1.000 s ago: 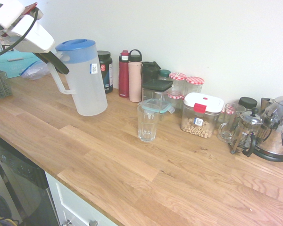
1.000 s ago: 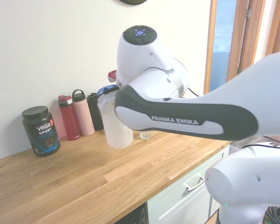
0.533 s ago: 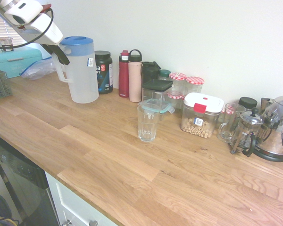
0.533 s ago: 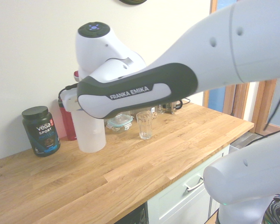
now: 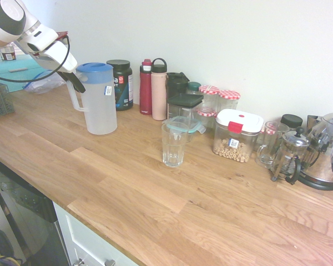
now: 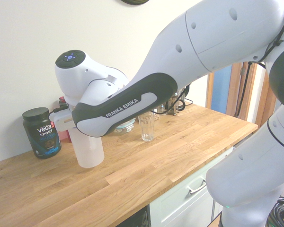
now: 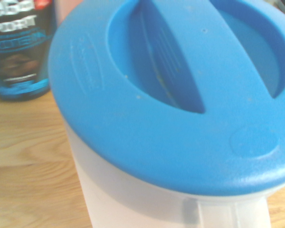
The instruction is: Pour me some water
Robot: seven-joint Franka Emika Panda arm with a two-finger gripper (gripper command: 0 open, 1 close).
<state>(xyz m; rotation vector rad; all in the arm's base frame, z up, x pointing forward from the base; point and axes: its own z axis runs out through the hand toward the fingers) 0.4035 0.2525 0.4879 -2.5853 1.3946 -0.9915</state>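
Observation:
A translucent water pitcher [image 5: 100, 105] with a blue lid stands upright at the left of the wooden counter [image 5: 127, 183], its base on or just above the wood. My gripper [image 5: 76, 83] is shut on the top of the pitcher's handle, reaching in from the upper left. The blue lid [image 7: 171, 95] fills the wrist view. The second exterior view shows the pitcher [image 6: 89, 150] below my arm, with the fingers hidden. A clear drinking glass [image 5: 172, 145] stands alone mid-counter, well to the pitcher's right, and shows as the glass [image 6: 146, 127] behind my arm.
A black protein tub [image 5: 122, 83] stands just behind the pitcher. Red [image 5: 146, 86] and pink [image 5: 159, 88] bottles, jars, a red-tabbed container [image 5: 237, 136], a French press [image 5: 288, 158] and a kettle [image 5: 327, 149] line the wall. A teal box [image 5: 16, 72] sits far left.
The pitcher, held tilted in the air earlier, has swung left towards the wall and come down upright beside the black tub. The glass has not moved.

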